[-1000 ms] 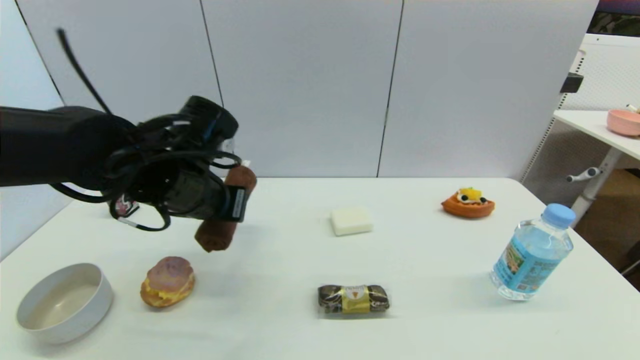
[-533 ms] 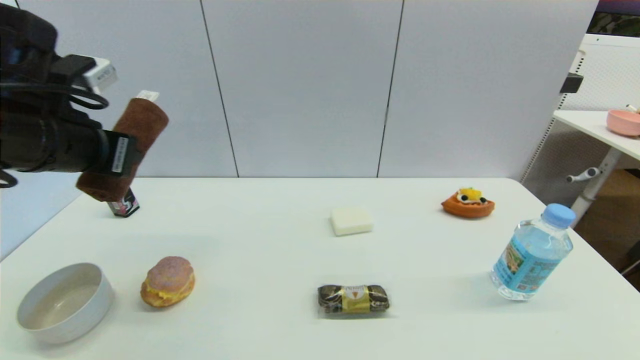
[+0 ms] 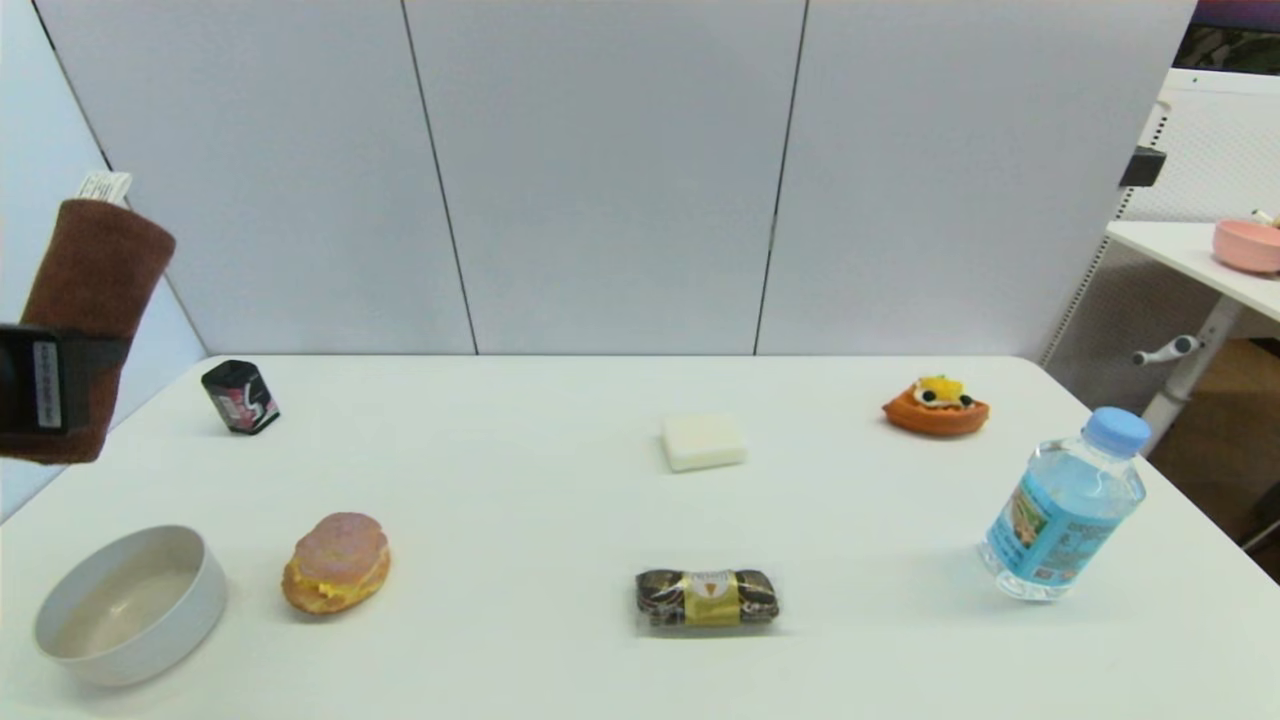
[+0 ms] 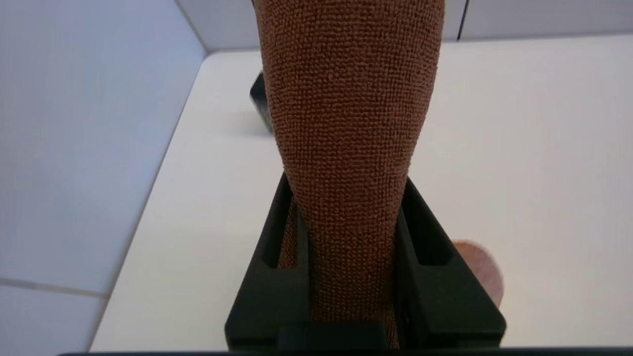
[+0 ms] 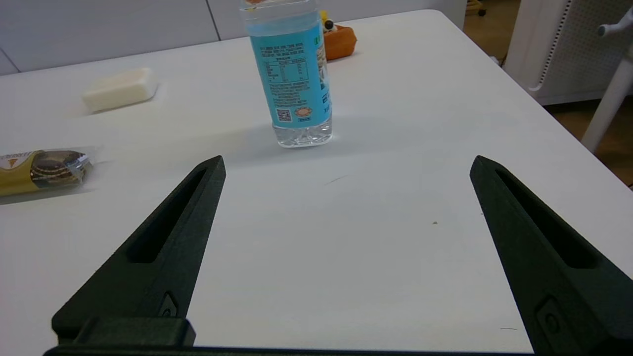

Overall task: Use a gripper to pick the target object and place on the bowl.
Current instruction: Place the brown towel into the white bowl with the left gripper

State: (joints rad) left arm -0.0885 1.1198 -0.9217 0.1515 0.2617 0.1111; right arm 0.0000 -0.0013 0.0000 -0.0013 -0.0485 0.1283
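The dark brown towel roll (image 3: 95,270) with its white tag hangs in the air at the far left, well above the table and beyond the bowl. My left gripper (image 3: 40,390) is shut on its lower part; only the tip shows at the view's edge. In the left wrist view the towel (image 4: 348,123) is squeezed between the black fingers of the left gripper (image 4: 346,185). The pale grey-white bowl (image 3: 210,590) stands empty at the front left of the table, below the towel. My right gripper (image 5: 347,160) is open and empty, low over the table's right front.
A pink-topped bun (image 3: 335,563) lies right of the bowl. A small black box (image 3: 240,397) stands at the back left. A white block (image 3: 703,441), a wrapped snack (image 3: 707,598), an orange tart (image 3: 936,405) and a water bottle (image 3: 1062,505) lie further right.
My left gripper has carried the towel up and to the left, from above the bun area to the view's left edge. The arm has mostly left the view, uncovering the black box.
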